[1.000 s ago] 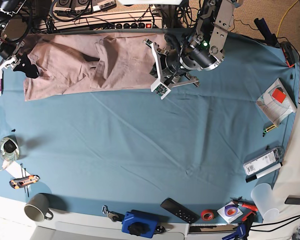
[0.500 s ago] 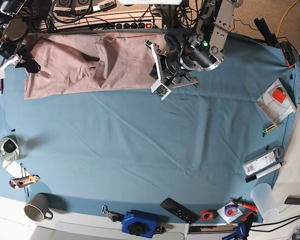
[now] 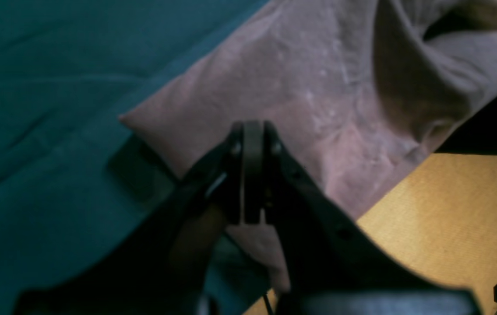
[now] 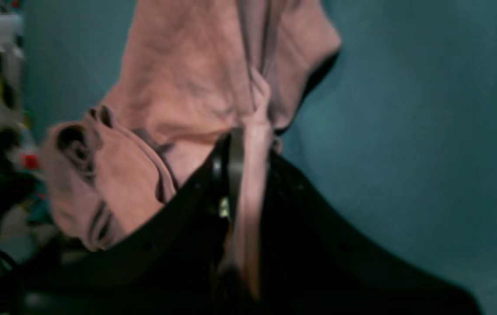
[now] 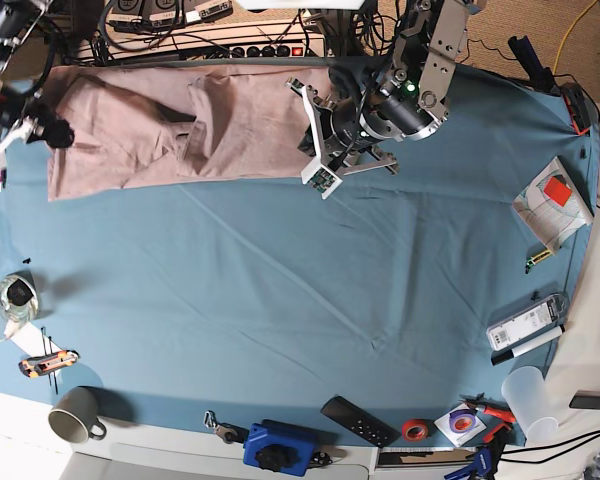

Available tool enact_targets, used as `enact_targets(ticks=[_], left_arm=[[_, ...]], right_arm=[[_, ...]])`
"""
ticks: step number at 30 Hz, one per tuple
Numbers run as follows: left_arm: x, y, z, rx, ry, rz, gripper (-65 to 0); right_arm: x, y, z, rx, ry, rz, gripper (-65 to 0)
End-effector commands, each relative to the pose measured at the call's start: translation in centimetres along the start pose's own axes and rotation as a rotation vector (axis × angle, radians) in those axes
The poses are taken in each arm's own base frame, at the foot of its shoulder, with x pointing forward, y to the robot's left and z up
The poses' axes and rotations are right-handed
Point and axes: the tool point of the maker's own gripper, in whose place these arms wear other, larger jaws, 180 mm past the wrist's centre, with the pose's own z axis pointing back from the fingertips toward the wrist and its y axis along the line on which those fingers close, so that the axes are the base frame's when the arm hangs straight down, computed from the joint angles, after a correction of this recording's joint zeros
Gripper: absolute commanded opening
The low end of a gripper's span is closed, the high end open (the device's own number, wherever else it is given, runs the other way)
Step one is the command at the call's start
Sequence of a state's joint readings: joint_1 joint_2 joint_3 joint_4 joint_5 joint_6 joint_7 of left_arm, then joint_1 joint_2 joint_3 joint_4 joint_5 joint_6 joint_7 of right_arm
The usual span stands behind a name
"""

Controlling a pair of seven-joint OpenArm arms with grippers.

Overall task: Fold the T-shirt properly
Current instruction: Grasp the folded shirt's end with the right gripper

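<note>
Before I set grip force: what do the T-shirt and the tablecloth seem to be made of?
T-shirt: soft matte knit, probably cotton; it wrinkles and drapes in limp folds. Tablecloth: thin matte teal woven fabric, likely, judging by its long shallow creases; exact fibre unclear.

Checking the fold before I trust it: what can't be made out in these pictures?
- Left wrist view: whether the left gripper, shut, pinches the T-shirt; its own dark body hides the contact.
- Right wrist view: the T-shirt's far edge is blurred.
- Base view: the right gripper is too small to judge; the left arm hides the shirt's end.
</note>
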State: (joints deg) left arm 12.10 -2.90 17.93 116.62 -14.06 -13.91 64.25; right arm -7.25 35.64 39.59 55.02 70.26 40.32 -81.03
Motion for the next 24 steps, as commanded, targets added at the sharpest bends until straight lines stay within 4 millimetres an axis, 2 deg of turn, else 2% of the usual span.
enact_targets(ticks=[1,4,8,12,14,17,24], left_arm=[[1.3,-0.3,0.4,-0.011,-0.051,-0.002,-65.0],[1.2,-0.3,0.4,-0.011,-0.044,-0.002,-65.0],[1.0,-0.4,0.4,-0.012,-0.037,0.0,-65.0],[0.4,-0.7,0.5,-0.016,-0.017,0.005,-65.0],[0.2,-0.9,0.8,-0.016,-0.018,0.012,-65.0],[0.4,-1.0,1.9,-0.001,-0.044,0.029,-65.0],[0.3,-0.4,5.5,0.063,-0.123,0.094,-65.0]], right_arm=[[3.5,-0.4,1.3,-0.055,-0.079,0.05,-65.0],[6.9,-0.8,1.4,-0.131,-0.161,0.106,-65.0],[10.1,-0.7,1.8,-0.194,-0.23,0.161,-65.0],[13.4,-0.2,3.4,-0.223,-0.31,0.207,-65.0],[14.2,0.0,4.2,-0.23,-0.305,0.219,-65.0],[13.5,0.4,4.4,-0.217,-0.25,0.222,-65.0],[9.9,2.8,3.1,-0.111,-0.142,0.252,-65.0]])
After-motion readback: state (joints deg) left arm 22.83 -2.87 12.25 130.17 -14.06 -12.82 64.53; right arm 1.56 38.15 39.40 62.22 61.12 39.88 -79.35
